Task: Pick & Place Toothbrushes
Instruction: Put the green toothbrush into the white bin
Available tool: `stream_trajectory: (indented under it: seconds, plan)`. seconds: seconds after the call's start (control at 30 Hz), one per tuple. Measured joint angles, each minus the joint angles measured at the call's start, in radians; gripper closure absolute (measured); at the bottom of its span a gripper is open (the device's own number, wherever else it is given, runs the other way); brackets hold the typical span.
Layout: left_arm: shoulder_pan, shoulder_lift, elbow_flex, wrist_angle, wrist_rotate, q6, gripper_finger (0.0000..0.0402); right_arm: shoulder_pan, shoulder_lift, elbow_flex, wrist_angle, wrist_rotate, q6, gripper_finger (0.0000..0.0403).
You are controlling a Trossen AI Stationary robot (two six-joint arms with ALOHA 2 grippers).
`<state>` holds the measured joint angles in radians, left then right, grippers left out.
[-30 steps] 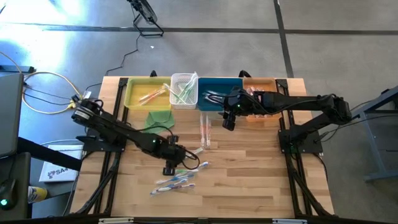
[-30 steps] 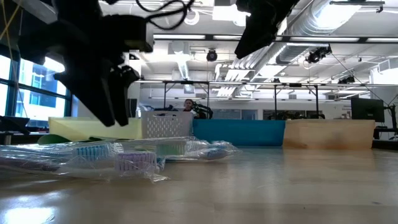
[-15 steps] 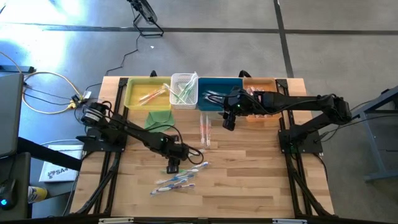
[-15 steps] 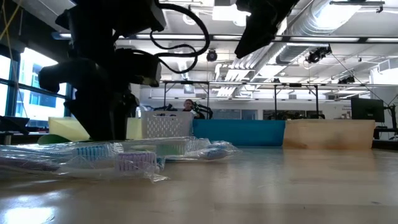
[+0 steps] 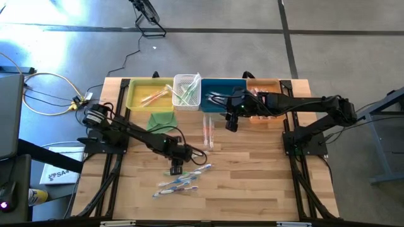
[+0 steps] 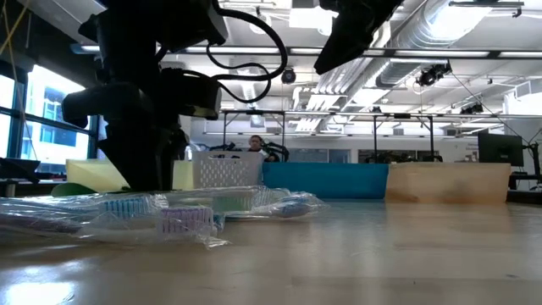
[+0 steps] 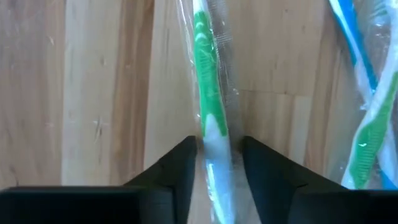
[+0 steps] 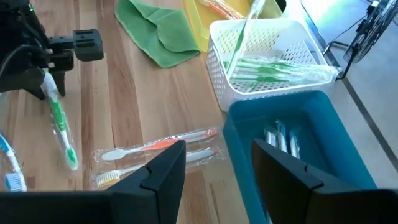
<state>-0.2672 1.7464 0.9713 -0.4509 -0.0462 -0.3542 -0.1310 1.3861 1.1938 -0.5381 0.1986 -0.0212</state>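
Left jaws: the left gripper (image 7: 214, 163) is down at the tabletop (image 5: 252, 170) with its two fingers (image 7: 177, 165) straddling a green toothbrush (image 7: 208, 106); they look snug to the wrapper on both sides, though I cannot tell whether they are pinching it firmly

Green toothbrush: lying flat in its clear wrapper, on the near side of the white basket (image 8: 273, 56), its handle running away from the fingers

Neighbours: a loose pile of wrapped toothbrushes (image 5: 180, 180) lies just beside the left gripper, farther from the white basket; a pink-red pair (image 5: 207, 131) lies between the pile and the basket

Right jaws: the right gripper (image 5: 231, 123) hangs spread and empty above the blue bin (image 5: 224, 104), right beside the white basket

Bins: green brushes already sit in the white basket, and other brushes in the yellow tray (image 5: 148, 94) and blue bin flanking it; a green cloth (image 5: 161, 120) lies in front of the yellow tray

Step in hand: judged to be the grasp on one green brush, not yet lifted

Next move calls for: a firm pinch, a straight lift clear of the pile, then a carry to the white basket, where the greens seem to belong
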Motion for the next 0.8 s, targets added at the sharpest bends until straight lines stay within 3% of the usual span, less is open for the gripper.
stream_trajectory:
  seconds: [0.33, 0.53, 0.8]
  plan:
    - [0.001, -0.006, -0.001, 0.007, 0.009, -0.001, 0.0386, 0.0, 0.0, 0.0, 0.0, 0.0, -0.002, 0.0227]
    - [0.001, -0.025, -0.003, 0.01, 0.038, 0.0, 0.0378, 0.0, 0.0, 0.0, -0.005, -0.01, -0.002, 0.0227]
    - [0.025, -0.148, -0.003, -0.029, 0.048, 0.036, 0.0387, 0.0, -0.005, 0.0, -0.025, -0.127, -0.036, 0.0227]
